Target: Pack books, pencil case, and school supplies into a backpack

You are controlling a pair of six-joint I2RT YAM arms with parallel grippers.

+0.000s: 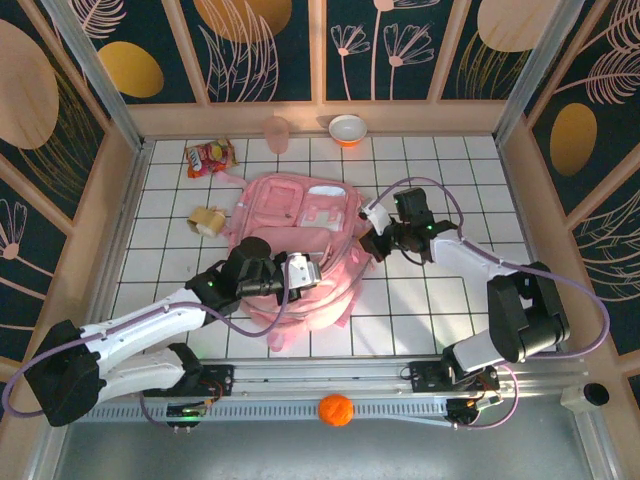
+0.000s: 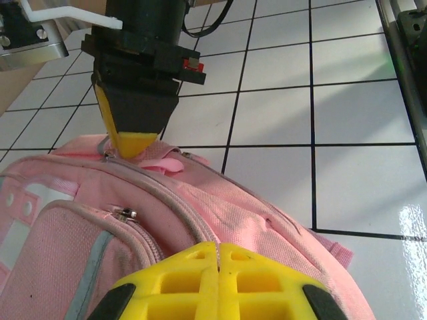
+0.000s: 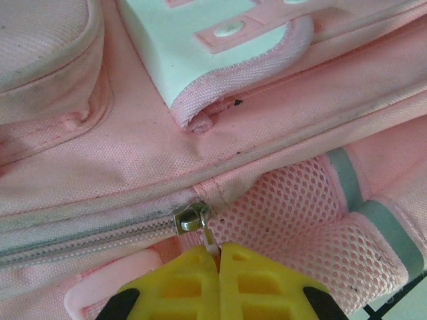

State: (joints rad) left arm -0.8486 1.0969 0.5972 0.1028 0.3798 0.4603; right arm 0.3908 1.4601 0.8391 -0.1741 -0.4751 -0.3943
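The pink backpack (image 1: 292,215) lies flat in the middle of the tiled table. My left gripper (image 1: 303,272) rests on its near end, and its yellow fingers (image 2: 193,267) are shut with nothing between them, right where a grey zip line runs behind their tips. My right gripper (image 1: 370,243) is at the bag's right side, shut on the small metal pull tab (image 3: 211,239) of a zip slider (image 3: 193,217) beside a mesh pocket (image 3: 287,213). A tan-yellow blocky piece of the school supplies (image 1: 208,220) lies left of the bag. Books and pencil case are out of view.
A red-orange snack packet (image 1: 210,157) lies at the back left. A pink cup (image 1: 277,133) and a white-and-orange bowl (image 1: 347,128) stand along the back wall. An orange ball (image 1: 336,410) sits on the front rail. Walls enclose the table on three sides.
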